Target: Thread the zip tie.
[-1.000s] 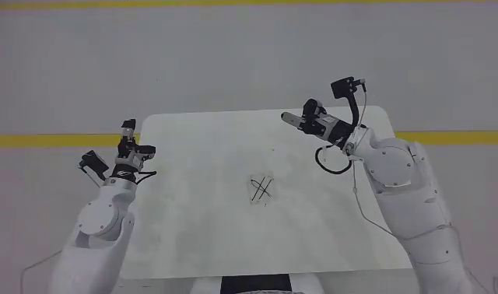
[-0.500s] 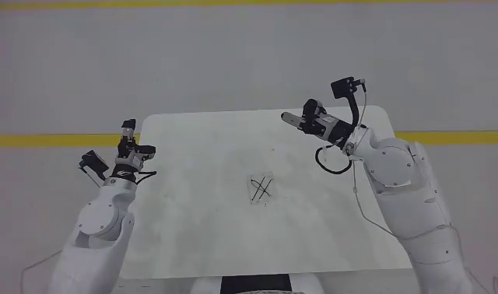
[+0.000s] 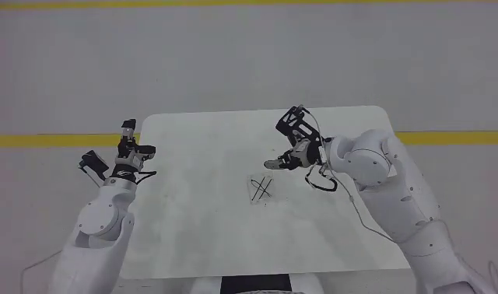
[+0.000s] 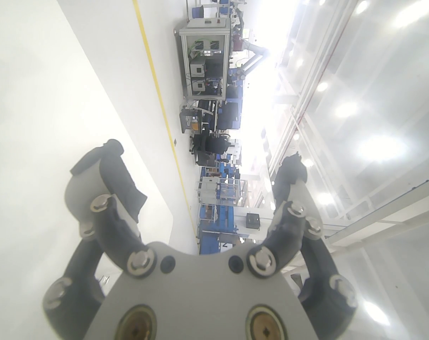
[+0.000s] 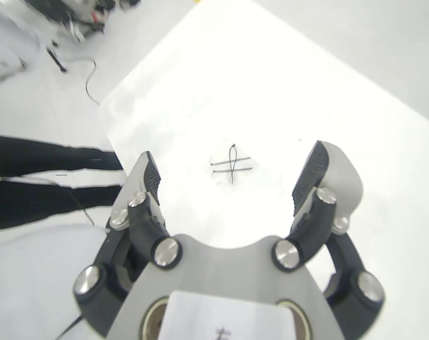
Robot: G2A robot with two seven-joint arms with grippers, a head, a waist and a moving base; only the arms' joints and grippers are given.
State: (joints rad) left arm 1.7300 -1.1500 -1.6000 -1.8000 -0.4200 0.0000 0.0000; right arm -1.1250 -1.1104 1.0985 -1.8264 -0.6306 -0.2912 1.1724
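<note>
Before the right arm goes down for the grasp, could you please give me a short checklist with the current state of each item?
1. Right gripper open: ok.
2. Zip ties in sight ahead of it, right wrist view: ok.
3. One tie free to pick alone: not ok, a black tie crosses two grey ones.
4. Left gripper open, by the table's edge: ok.
5. Right gripper's height over the ties: cannot tell.

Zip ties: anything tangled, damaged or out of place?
Nothing looks damaged. The zip ties lie crossed at the middle of the table: a black one, bent into a narrow loop, crosses two parallel grey ones. The right hand hangs open near them, touching none.
</note>
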